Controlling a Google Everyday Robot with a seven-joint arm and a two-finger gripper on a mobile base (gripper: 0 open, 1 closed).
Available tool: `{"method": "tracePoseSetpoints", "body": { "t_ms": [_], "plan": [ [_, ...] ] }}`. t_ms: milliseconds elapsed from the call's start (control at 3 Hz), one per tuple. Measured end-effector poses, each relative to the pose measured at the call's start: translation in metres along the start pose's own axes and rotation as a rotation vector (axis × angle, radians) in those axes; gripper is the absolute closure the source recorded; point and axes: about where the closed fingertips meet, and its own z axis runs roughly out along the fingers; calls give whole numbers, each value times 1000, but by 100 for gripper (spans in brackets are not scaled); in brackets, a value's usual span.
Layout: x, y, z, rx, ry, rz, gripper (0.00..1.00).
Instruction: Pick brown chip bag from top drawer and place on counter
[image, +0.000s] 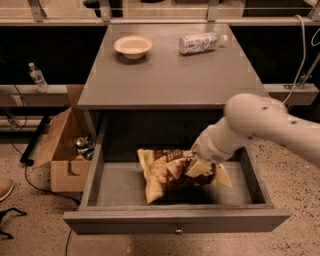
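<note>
The brown chip bag is in the open top drawer, dark brown with pale yellow ends. My gripper reaches down into the drawer from the right and is shut on the bag's right-middle part. The bag is tilted and crumpled, its right side raised with a dark shadow under it; its left end hangs close to the drawer floor. The white arm covers part of the bag's right end. The grey counter is above the drawer.
On the counter stand a cream bowl at the back left and a white-labelled plastic bottle lying at the back right. A cardboard box with cans sits on the floor left of the cabinet.
</note>
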Motion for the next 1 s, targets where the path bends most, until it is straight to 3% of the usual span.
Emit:
{"method": "tracePoseSetpoints", "body": {
  "t_ms": [333, 667, 1000],
  "plan": [
    [3, -7, -67, 90, -164, 18, 100],
    [9, -17, -139, 170, -315, 32, 100],
    [7, -21, -158, 194, -354, 38, 100]
  ]
}}
